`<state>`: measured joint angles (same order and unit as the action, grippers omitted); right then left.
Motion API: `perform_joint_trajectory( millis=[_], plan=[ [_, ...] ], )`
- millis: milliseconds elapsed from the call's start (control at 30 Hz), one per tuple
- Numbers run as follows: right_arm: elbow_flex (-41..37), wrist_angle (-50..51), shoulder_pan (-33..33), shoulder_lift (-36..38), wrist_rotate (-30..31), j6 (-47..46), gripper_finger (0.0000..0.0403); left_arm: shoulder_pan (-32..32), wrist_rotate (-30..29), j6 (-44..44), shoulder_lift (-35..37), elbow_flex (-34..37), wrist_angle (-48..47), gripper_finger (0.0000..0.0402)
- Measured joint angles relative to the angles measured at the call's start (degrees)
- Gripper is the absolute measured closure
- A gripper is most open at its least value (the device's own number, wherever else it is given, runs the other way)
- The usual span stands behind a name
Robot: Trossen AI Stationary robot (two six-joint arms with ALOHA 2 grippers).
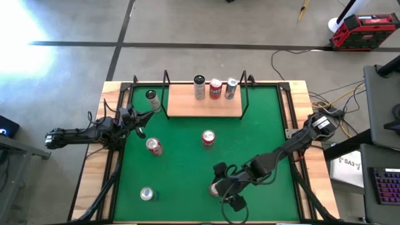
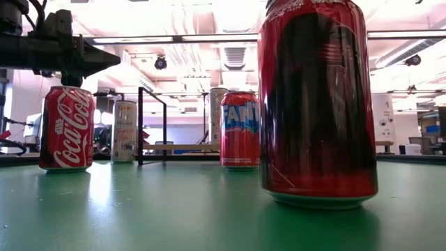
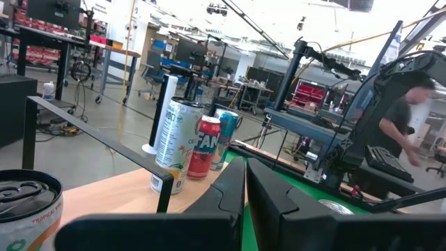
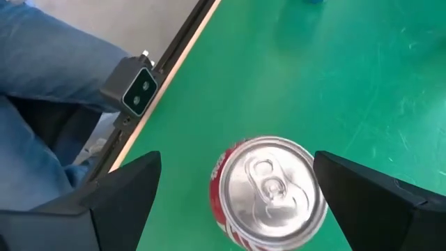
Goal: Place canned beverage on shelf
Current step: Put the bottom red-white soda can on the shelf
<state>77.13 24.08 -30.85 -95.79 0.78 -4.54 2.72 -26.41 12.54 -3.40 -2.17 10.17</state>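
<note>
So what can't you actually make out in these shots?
- High view: the red can under the right hand is mostly hidden by the arm.
- Low view: the shelf is partly blocked by the Fanta can; the near can's top is cut off by the picture edge.
- Left wrist view: the person is blurred, and the left hand hides the mat below it.
- Labels on the shelf cans are too small from above.

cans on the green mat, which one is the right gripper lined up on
The red can with a silver top nearest the table's front edge: it stands between the right gripper's open fingers. The other loose cans stand farther off.
</note>
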Motion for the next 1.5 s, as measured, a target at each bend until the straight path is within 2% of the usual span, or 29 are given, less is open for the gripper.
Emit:
perform_joint_trajectory(
  millis=[233, 800, 1000, 1500],
  plan=[
    [3.0, 5.9, 0.2, 0.0, 0.1, 0.2, 0.0035, 0.0, 0.0, 0.0, 0.0, 0.0, 0.0, 0.0402],
    [0.6, 4.4, 2.5, -0.7, 0.1, 5.2, 0.0035, 0.0, 0.0, 0.0, 0.0, 0.0, 0.0, 0.0402],
    [0.4, 3.6, 3.6, -3.8, -3.1, 5.9, 0.0035, 0.0, 0.0, 0.0, 0.0, 0.0, -0.1, 0.0402],
    [0.4, 2.6, 5.0, -4.1, -6.8, 6.1, 0.0035, 0.0, 0.0, 0.0, -0.1, 0.0, -0.4, 0.0402]
  ],
)
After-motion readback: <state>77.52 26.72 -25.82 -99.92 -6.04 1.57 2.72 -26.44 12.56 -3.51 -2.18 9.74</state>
